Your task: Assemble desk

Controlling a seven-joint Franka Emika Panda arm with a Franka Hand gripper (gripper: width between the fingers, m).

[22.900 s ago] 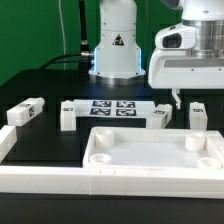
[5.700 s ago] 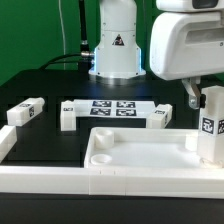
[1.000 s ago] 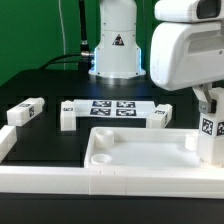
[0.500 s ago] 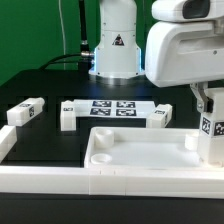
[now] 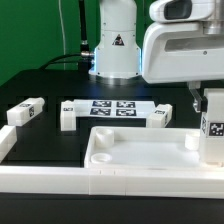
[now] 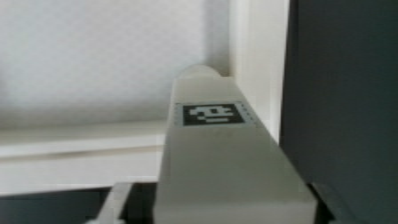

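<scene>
The white tray-like desk tabletop (image 5: pixel 140 172) lies at the front, with round sockets in its corners. My gripper (image 5: pixel 208 98) is shut on a white tagged leg (image 5: pixel 212 135) and holds it upright at the tabletop's near corner on the exterior view's right. In the wrist view the leg (image 6: pixel 222 150) runs from between my jaws down to the tabletop's inner corner (image 6: pixel 107 80); whether it sits in the socket is hidden. Three other legs lie on the black table: one at the left (image 5: pixel 25 111), one (image 5: pixel 68 114) and one (image 5: pixel 160 117) beside the marker board.
The marker board (image 5: pixel 112 107) lies flat behind the tabletop. A long white border rail (image 5: pixel 40 178) runs along the front left. The robot base (image 5: pixel 116 45) stands at the back centre.
The wrist housing has shifted toward the exterior view's left. The leg stays upright at the same corner, its tag drifting slightly left. The loose legs have not moved.
</scene>
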